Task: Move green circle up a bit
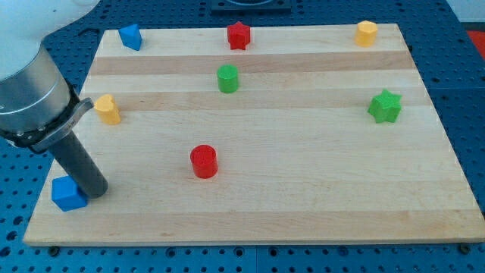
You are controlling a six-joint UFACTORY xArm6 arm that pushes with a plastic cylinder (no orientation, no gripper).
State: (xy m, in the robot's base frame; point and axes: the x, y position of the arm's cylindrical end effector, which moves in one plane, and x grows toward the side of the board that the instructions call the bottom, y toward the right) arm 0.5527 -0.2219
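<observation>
The green circle [227,78] stands on the wooden board [303,182] at upper middle, below the red star [239,35]. My tip [95,191] is at the board's lower left, touching the right side of a blue cube [68,193]. The tip is far to the lower left of the green circle.
A red circle [204,161] sits at lower middle. A yellow heart [108,109] is at the left. A blue block [130,36] is at the top left. A yellow block [366,32] is at the top right. A green star [385,106] is at the right.
</observation>
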